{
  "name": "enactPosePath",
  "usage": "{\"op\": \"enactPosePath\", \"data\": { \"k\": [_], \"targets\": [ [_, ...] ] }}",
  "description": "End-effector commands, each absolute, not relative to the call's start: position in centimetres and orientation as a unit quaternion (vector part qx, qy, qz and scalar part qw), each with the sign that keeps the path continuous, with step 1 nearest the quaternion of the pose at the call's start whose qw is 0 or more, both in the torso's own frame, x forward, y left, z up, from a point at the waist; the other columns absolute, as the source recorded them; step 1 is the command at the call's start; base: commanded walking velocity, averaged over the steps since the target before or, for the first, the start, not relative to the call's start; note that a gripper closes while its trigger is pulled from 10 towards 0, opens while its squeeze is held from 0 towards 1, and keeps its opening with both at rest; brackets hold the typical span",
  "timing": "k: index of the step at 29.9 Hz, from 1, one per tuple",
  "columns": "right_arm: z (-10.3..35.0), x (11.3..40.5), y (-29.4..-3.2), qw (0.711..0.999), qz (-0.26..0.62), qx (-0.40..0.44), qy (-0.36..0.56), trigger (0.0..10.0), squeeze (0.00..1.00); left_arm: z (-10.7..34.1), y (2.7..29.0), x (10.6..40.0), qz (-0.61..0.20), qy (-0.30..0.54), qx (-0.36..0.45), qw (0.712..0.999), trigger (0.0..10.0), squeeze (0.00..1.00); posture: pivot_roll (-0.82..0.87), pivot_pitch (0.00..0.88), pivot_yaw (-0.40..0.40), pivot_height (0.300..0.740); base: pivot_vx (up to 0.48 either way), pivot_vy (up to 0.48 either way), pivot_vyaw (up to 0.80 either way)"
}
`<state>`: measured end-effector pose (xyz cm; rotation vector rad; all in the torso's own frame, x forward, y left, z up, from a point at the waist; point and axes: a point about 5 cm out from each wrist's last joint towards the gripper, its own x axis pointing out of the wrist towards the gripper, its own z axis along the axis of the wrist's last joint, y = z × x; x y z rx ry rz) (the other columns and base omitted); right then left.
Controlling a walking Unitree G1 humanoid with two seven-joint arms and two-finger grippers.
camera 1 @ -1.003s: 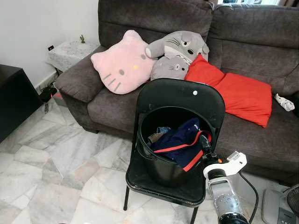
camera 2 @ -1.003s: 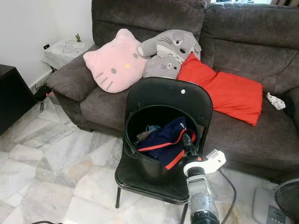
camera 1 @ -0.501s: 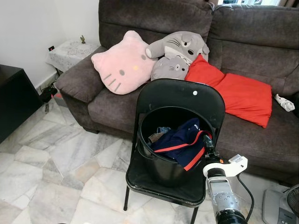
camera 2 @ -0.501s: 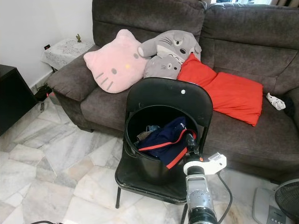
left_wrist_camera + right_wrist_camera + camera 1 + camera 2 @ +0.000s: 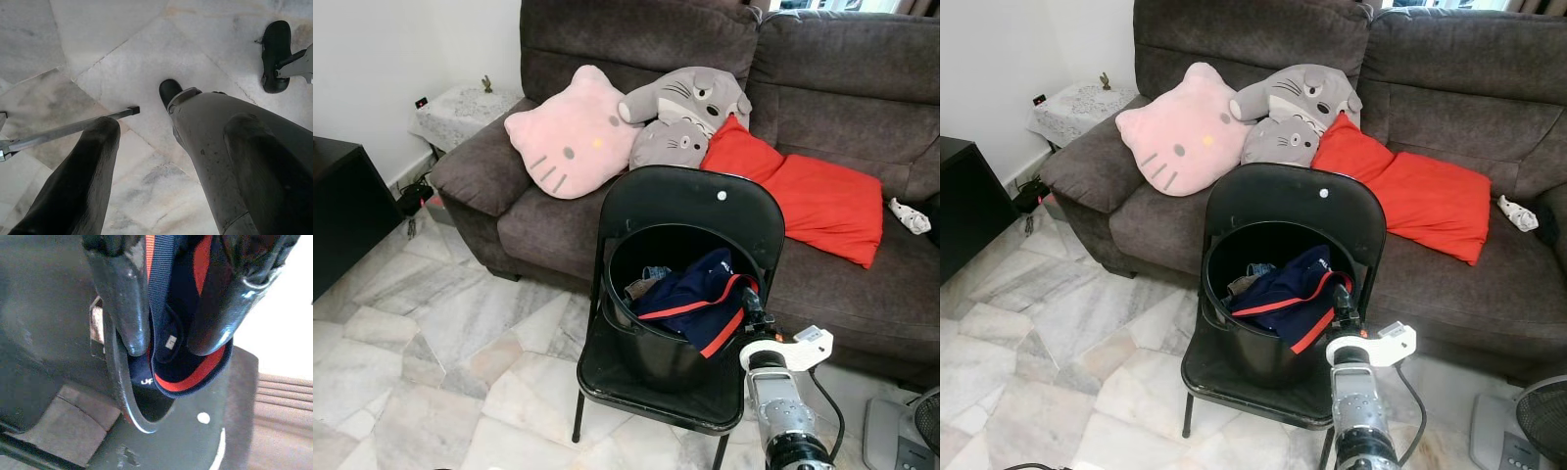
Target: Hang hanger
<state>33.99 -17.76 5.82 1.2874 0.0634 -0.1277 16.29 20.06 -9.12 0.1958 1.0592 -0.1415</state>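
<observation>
A black bucket [image 5: 644, 345] stands on a black folding chair [image 5: 690, 201] in front of the sofa. Inside it lies a heap of clothes topped by a navy garment with red trim [image 5: 690, 299]. My right gripper [image 5: 750, 311] is at the bucket's right rim. In the right wrist view the right gripper [image 5: 168, 343] is open around the navy garment's red-trimmed edge [image 5: 198, 376], just above the bucket rim [image 5: 122, 396]. My left gripper [image 5: 166, 161] hangs low, pointing at the marble floor, fingers apart with nothing between them.
A brown sofa [image 5: 847, 108] behind the chair holds a pink cat cushion [image 5: 570, 132], grey cushions [image 5: 685, 108] and a red cushion [image 5: 808, 186]. A black cabinet [image 5: 342, 206] stands at left, a fan base [image 5: 901, 436] at lower right. Marble floor [image 5: 440, 352] lies open to the left.
My right gripper has drawn slightly back and down toward me at the bucket's right rim, and the garment has stayed nearly where it was.
</observation>
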Motion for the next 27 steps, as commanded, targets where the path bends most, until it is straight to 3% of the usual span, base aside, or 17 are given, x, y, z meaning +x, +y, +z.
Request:
{"op": "enactPosePath", "data": {
  "k": [1, 20, 22, 24, 27],
  "targets": [
    [4.4, 33.3, -18.1, 0.787, -0.101, 0.605, 0.063, 10.0, 0.0, -9.4, 20.4, 15.6, -0.07, 0.518, 0.105, 0.846, 10.0, 0.0, -0.08, 0.103, 0.031, 0.74, 0.0, 0.0, 0.0],
    [5.6, 34.8, -17.5, 0.812, -0.1, 0.553, 0.156, 10.0, 0.0, -9.4, 20.6, 15.5, -0.069, 0.52, 0.108, 0.844, 10.0, 0.0, -0.08, 0.098, 0.037, 0.74, 0.0, 0.0, 0.0],
    [5.9, 35.1, -17.1, 0.822, -0.09, 0.534, 0.176, 10.0, 0.0, -9.4, 20.5, 15.5, -0.069, 0.521, 0.108, 0.844, 10.0, 0.0, -0.07, 0.097, 0.036, 0.74, 0.0, 0.0, 0.0],
    [6.3, 35.5, -16.8, 0.855, -0.071, 0.474, 0.195, 10.0, 0.0, -9.4, 20.5, 15.5, -0.068, 0.521, 0.108, 0.844, 10.0, 0.0, -0.08, 0.097, 0.035, 0.74, 0.0, 0.0, 0.0],
    [6.6, 35.7, -16.7, 0.863, -0.062, 0.458, 0.204, 10.0, 0.0, -9.4, 20.5, 15.6, -0.067, 0.52, 0.108, 0.844, 10.0, 0.0, -0.08, 0.098, 0.033, 0.74, 0.0, 0.0, 0.0]
  ]
}}
